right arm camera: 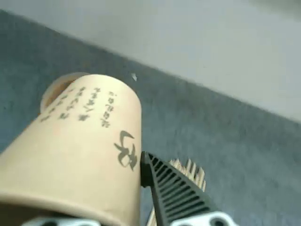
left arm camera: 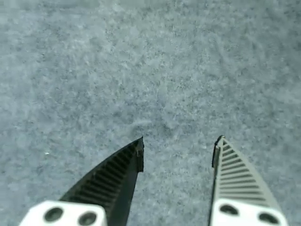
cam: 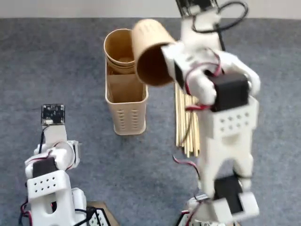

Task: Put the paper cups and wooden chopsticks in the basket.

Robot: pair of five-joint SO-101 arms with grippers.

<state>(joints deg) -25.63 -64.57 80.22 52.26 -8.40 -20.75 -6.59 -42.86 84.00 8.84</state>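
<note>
Nearest the robot, the left end effector is held wide open over bare counter with nothing in it, and the wooden chopsticks are seen bundled on the counter just beside the basket, partly under the right arm. Farther off, a paper cup is clamped in the right end effector, tilted on its side above the basket's rim, close to the stacked cups seated in the far compartment. The cup-placing step is judged to be in hand: the cup would need to be righted, aligned over the stack and released, with the chopsticks left for afterwards.
</note>
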